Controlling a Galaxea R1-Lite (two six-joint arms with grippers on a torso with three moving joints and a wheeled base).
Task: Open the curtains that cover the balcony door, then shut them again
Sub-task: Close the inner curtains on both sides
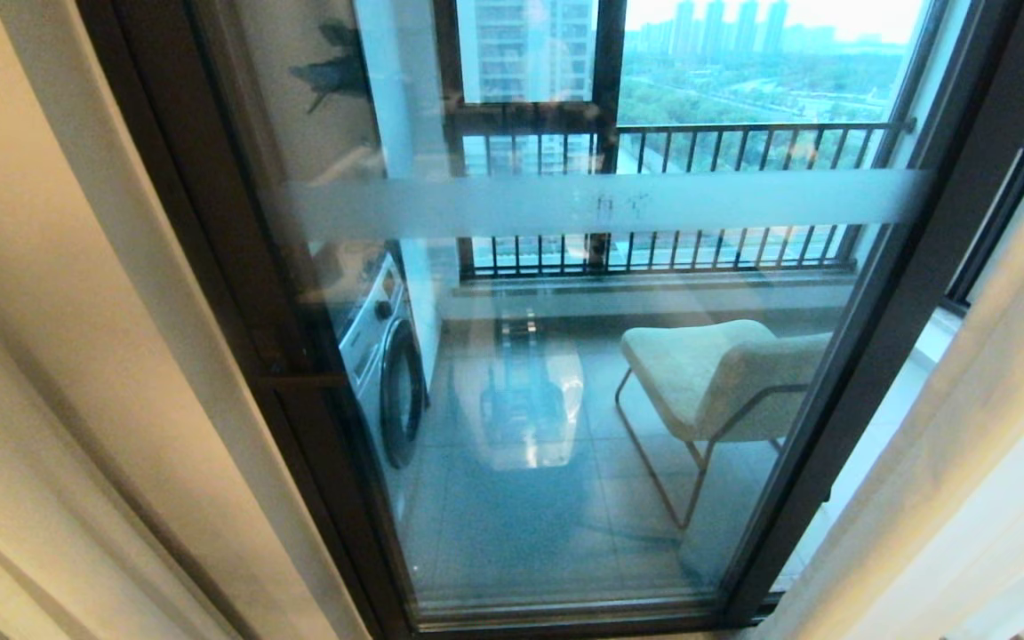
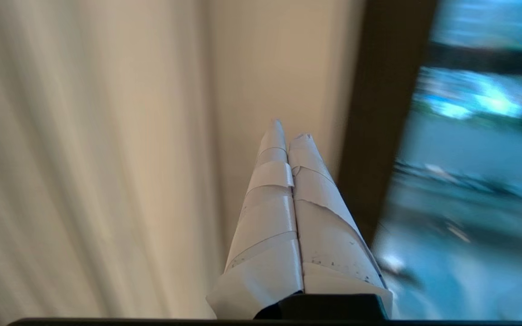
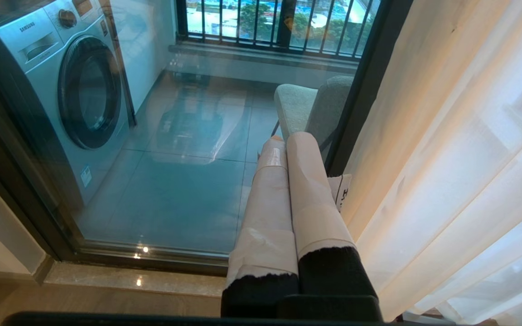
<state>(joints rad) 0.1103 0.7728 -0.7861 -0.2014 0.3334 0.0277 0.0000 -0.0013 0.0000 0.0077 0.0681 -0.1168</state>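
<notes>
you're facing the balcony door (image 1: pixel 583 373), a tall glass sliding panel in a dark brown-black metal frame with a frosted band across the glass, and it stands uncovered in the middle of the head view, so the opening half looks done and the closing half is what's left, as far as these views let you judge. the curtains are drawn to both sides: the heavy cream-beige woven drape (image 1: pixel 76 356) hangs at the robot's left, and the thin white see-through sheer with a beige drape beside it (image 1: pixel 992 427) hangs at the right. expect the beige cloth to be soft but weighty, dragging on its rail, so take it at the leading edge nearest the glass, pinching a full pleat rather than a single skin. the sheer is light and slippery and could slide out of a thin pinch, so gather several folds. the left gripper (image 2: pixel 288 129) points at the beige wall strip between the drape and the dark frame (image 2: pixel 379 136), its taped fingers pressed together on nothing. the right gripper (image 3: pixel 290 138) hangs low by the sheer (image 3: pixel 460 158), jaws likewise closed and empty. by count: two curtain bunches, one glass panel fully in view, one silver front-loading washing machine (image 1: pixel 388 373), one pale cushioned chair on a thin metal frame (image 1: pixel 716 373).
</notes>
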